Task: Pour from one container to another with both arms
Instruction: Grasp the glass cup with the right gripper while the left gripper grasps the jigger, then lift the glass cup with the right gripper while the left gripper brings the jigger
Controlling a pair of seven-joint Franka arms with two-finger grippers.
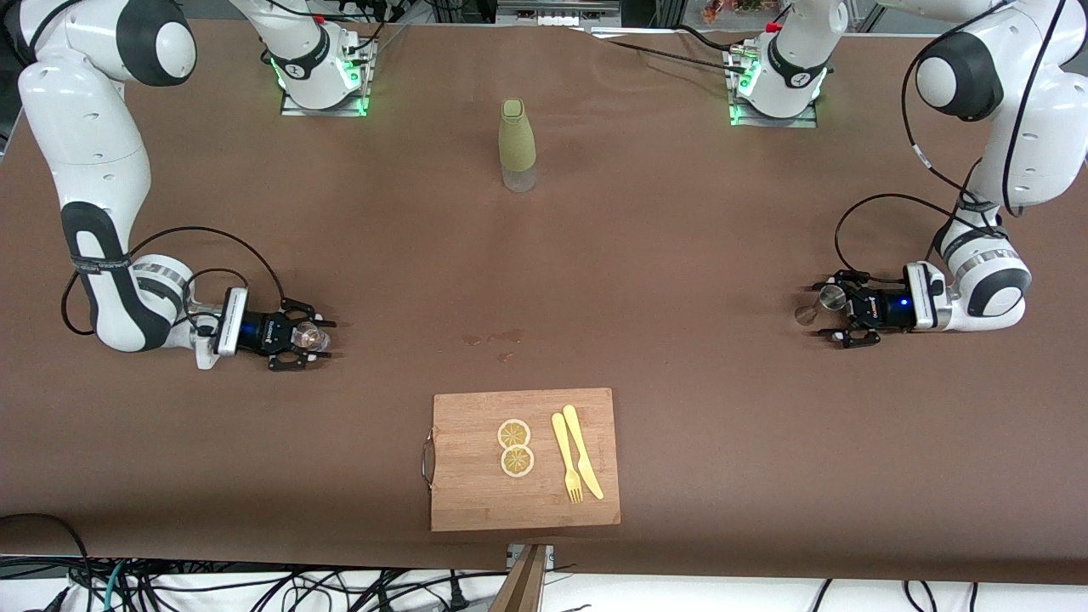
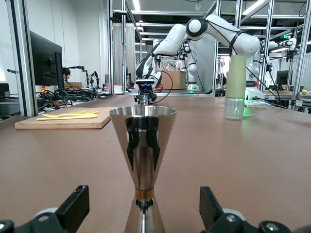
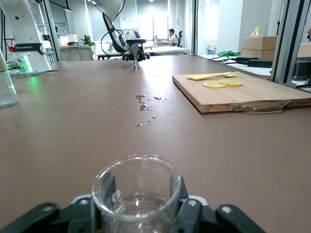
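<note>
Low at the desk's right-arm end: right gripper, fingers closing around an upright clear glass. Low at its left-arm end: left gripper, fingers spread wide, clear of an upright steel jigger between them.

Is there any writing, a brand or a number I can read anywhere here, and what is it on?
"FRANKA ROBOTICS": probably, in small dark print on the white robot base in the right wrist view; barely legible.
Round marks on both arm bases in the front view: too small to read.
Bottle, metal jigger, glass, cutting board: no writing.
</note>
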